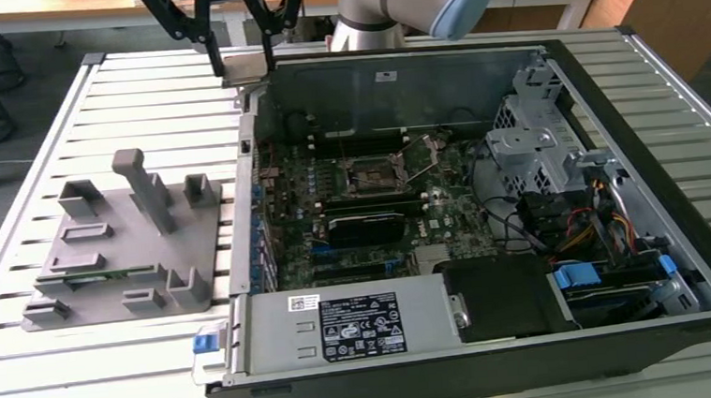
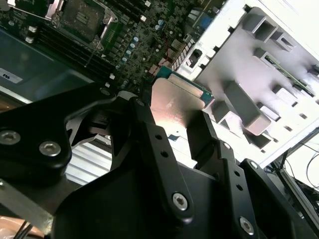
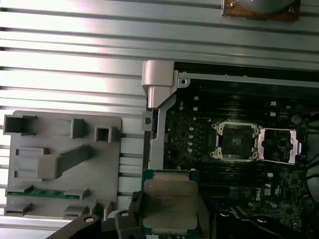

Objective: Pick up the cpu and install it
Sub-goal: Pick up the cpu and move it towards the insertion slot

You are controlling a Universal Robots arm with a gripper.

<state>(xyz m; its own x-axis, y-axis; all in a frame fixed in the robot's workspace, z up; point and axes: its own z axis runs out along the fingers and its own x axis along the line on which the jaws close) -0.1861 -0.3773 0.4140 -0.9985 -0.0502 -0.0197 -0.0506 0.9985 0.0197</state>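
My gripper [image 1: 244, 66] is shut on the cpu [image 1: 246, 70], a thin square chip with a pale metal top. It hangs above the far corner of the open computer case [image 1: 658, 234], toward the exterior view's left. In both wrist views the cpu [image 2: 175, 99] [image 3: 169, 201] sits flat between the black fingers [image 2: 149, 144], its green edge showing. The dark metal-framed socket [image 1: 376, 171] [image 3: 236, 141] lies on the motherboard below, its frame [image 3: 279, 146] swung open beside it.
The grey fixture [image 1: 121, 243] [image 3: 60, 159] stands on the slatted table [image 1: 118, 385] at the exterior view's left and holds a green memory strip [image 1: 81, 265]. Inside the case are a power supply [image 1: 339, 327], drive cages [image 1: 539, 139] and cables [image 1: 583, 230].
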